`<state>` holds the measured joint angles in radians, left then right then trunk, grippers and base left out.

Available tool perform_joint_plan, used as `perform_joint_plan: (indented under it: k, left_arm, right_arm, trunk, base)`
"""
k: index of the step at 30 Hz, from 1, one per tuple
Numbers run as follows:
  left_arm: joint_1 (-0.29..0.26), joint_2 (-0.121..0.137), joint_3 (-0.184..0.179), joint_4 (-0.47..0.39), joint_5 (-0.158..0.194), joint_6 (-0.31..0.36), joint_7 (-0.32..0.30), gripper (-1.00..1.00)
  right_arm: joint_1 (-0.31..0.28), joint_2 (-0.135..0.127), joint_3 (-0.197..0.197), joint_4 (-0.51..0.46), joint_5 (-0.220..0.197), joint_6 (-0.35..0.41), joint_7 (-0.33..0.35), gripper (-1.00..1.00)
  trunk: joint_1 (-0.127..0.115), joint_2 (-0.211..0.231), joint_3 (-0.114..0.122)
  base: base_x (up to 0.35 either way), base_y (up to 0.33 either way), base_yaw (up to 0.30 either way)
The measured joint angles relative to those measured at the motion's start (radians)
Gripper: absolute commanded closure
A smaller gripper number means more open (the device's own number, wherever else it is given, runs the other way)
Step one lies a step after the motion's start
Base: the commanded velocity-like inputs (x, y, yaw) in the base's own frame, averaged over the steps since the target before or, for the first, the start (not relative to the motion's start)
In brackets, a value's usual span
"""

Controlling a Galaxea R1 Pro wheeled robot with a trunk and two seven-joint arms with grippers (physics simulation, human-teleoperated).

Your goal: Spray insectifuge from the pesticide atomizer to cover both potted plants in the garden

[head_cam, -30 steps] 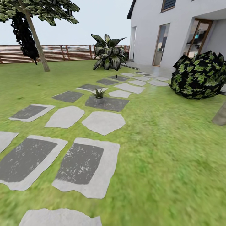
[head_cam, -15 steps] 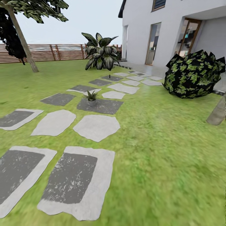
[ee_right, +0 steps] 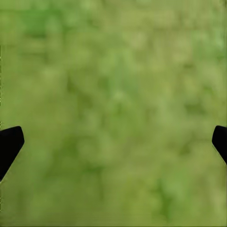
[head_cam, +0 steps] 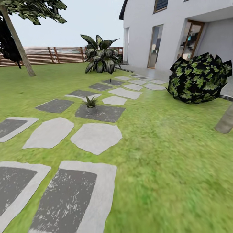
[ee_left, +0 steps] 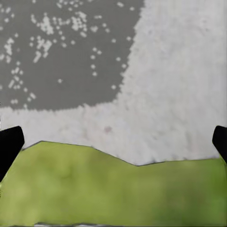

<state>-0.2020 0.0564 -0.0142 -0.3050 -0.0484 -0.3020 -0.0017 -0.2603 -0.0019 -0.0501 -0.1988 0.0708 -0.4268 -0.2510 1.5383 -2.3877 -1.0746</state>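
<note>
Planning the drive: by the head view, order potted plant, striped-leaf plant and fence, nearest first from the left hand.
1. potted plant, on a dark stone.
2. striped-leaf plant, farther back.
3. fence, behind it, leftward.

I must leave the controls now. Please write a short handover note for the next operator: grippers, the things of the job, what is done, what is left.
Left gripper: open, empty, over a stepping stone's edge.
Right gripper: open, empty, over grass.
One small potted plant stands on a dark stone ahead, left of centre. A thin dark post stands farther along the path; too small to identify.
Done: nothing is picked up, nothing sprayed.
Left: find the spray bottle and second plant, spray both.
</note>
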Motion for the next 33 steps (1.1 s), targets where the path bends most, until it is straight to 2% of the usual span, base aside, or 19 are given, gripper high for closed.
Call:
perform_joint_plan:
  k: [33]
  left_arm:
    - [0.0,0.0,0.0,0.0,0.001,0.0,0.0,-1.0]
  right_arm:
    - [0.0,0.0,0.0,0.0,0.0,0.0,0.0,-1.0]
  trunk:
    - [0.0,0.0,-0.001]
  base:
    - [0.339,0.0,0.0]
